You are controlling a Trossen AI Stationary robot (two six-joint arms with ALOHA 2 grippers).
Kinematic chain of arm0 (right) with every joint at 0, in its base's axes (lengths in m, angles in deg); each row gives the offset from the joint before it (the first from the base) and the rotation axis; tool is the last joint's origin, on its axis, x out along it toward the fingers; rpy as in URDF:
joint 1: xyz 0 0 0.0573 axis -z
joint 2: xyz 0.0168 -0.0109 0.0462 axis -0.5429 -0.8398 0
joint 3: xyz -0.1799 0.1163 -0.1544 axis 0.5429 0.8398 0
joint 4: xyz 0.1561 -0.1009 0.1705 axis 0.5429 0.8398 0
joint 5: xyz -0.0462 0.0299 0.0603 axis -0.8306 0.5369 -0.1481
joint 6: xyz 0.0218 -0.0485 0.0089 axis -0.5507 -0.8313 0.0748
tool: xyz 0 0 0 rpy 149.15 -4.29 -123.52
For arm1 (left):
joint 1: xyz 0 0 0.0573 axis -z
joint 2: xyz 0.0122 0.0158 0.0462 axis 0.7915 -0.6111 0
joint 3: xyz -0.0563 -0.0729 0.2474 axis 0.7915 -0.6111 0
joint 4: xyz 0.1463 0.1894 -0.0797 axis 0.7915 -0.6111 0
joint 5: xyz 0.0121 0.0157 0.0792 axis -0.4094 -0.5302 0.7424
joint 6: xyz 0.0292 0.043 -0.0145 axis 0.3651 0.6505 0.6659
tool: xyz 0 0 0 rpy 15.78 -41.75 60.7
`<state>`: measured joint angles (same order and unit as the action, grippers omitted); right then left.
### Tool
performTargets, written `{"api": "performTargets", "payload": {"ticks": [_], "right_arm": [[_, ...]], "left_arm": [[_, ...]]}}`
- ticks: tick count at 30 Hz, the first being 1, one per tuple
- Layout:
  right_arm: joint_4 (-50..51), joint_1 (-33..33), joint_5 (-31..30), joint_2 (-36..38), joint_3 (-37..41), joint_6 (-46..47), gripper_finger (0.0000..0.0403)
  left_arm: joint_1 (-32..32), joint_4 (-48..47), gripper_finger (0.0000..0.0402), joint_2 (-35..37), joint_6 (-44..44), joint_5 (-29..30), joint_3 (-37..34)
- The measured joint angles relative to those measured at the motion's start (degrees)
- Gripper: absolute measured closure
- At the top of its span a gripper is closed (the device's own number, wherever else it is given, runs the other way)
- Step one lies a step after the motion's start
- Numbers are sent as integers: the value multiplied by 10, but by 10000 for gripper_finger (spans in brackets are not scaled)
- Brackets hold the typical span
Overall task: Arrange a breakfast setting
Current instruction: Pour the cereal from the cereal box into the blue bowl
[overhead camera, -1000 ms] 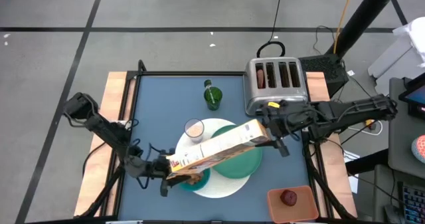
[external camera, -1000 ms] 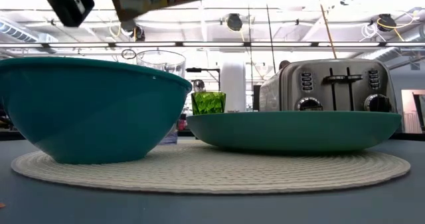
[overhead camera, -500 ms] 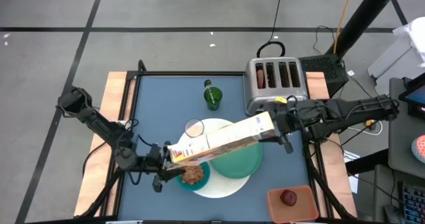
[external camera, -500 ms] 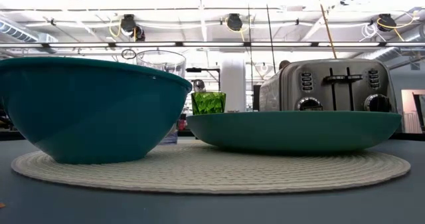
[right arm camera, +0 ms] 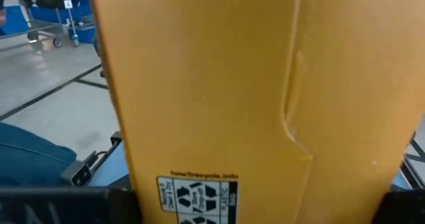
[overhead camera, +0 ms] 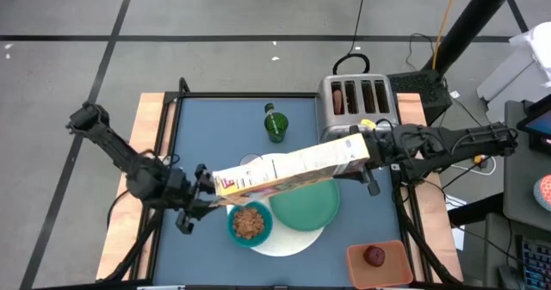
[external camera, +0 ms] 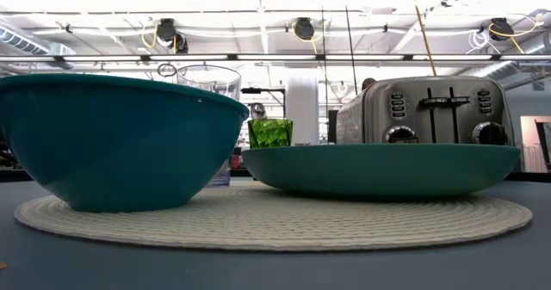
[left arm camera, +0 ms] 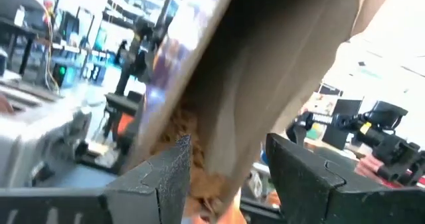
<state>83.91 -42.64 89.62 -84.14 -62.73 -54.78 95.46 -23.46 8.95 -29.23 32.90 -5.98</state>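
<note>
milk glass (overhead camera: 251, 163) half behind box (overhead camera: 288, 169)

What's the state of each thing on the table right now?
cereal box: held in the air by the right gripper, lying nearly flat
left gripper: part open at the box's open end
right gripper: shut on the box's other end
teal bowl: filled with brown cereal
green plate: empty, on the white mat
toaster: something brown in one slot
green cup: upright
tray: holds a red fruit

Cereal box (overhead camera: 288, 169) across the mat (overhead camera: 284, 238), toaster (overhead camera: 357, 109) behind; open tabletop (overhead camera: 207, 126) front-left of the cup (overhead camera: 275, 125).
</note>
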Motion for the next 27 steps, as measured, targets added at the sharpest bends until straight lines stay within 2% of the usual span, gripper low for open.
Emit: {"api": "performTargets", "payload": {"ticks": [10, 14, 20, 27], "right_arm": [[-102, 0, 0, -6, 0, -15, 204], [-151, 0, -27, -11, 0, -22, 204], [-215, 0, -55, -16, 0, -42, 204], [-282, 0, -57, -32, 0, -43, 204]], "left_arm": [[0, 0, 204, 79, 120, 0, 0], [0, 0, 204, 103, 172, 0, 0], [-13, -2, 204, 110, 230, 1, 0], [-53, -4, 204, 105, 238, 1, 0]]}}
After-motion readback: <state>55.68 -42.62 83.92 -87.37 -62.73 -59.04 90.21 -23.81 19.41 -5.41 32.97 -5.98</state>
